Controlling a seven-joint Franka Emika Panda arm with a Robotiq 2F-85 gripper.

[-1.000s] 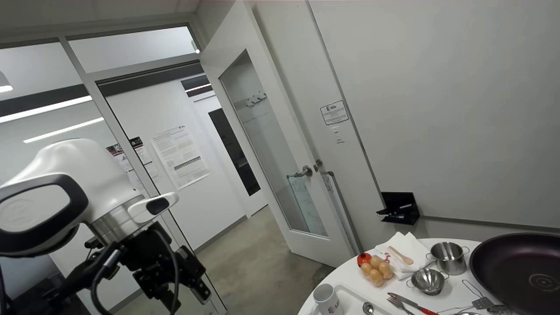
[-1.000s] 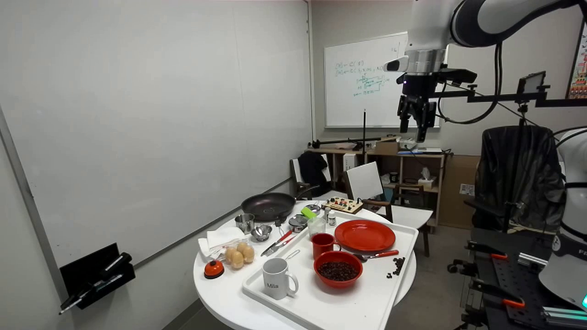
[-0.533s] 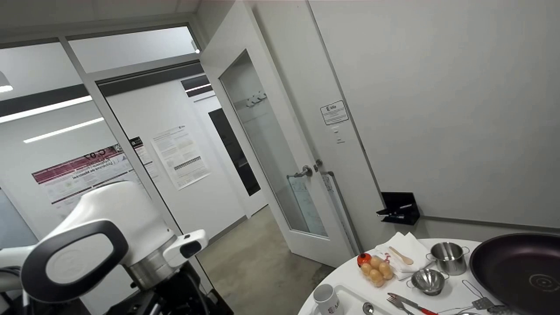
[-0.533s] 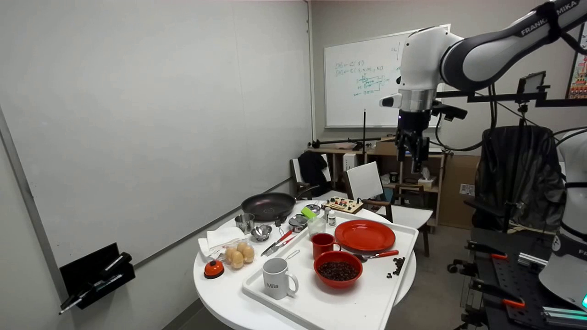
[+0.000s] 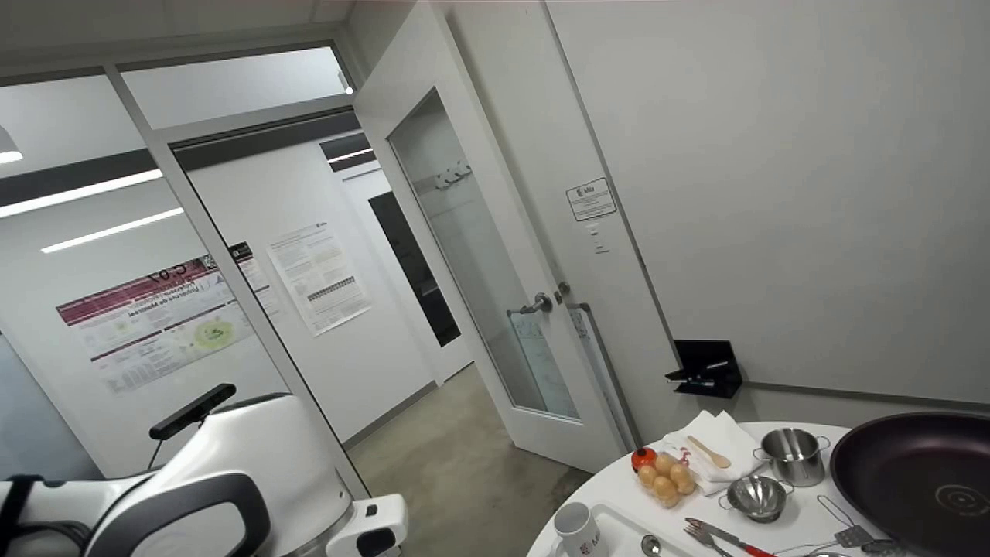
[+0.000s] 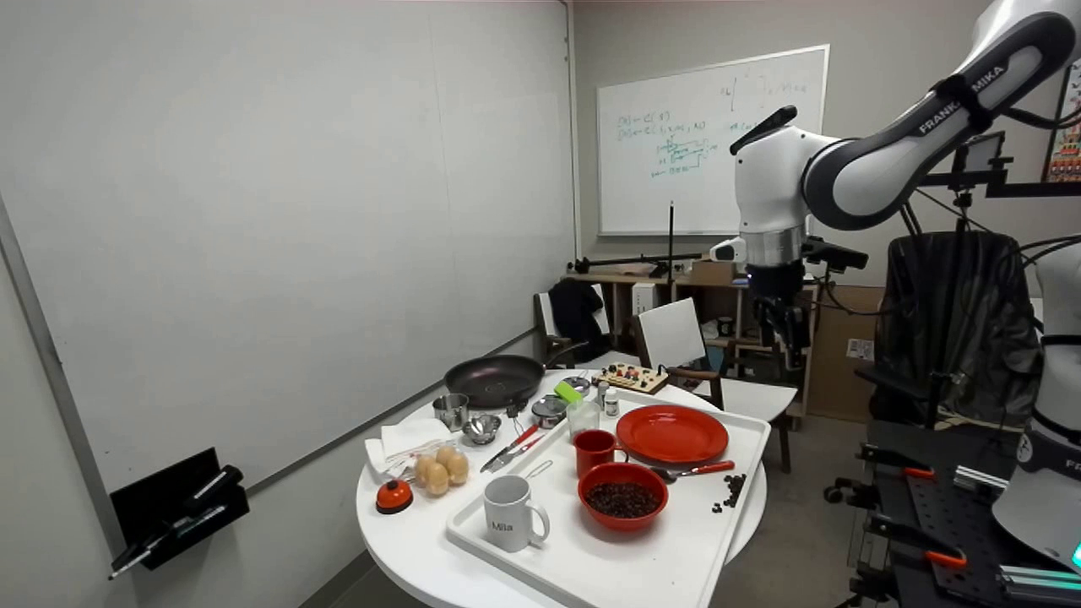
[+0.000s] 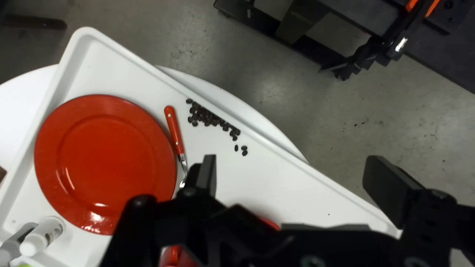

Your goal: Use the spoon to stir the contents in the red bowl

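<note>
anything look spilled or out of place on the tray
Yes: dark beans lie loose on the white tray, scattered along its raised edge near the red-handled spoon. They resemble the dark contents of the red bowl, so they may have spilled, though that is not certain.

Red bowl, dark contents, red-handled silver spoon, black pincer, white tray

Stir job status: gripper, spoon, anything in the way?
Gripper open, holding nothing. Red-handled spoon lying on white tray, outside red bowl. Possible snags: red plate beside spoon, red mug by bowl.
</note>
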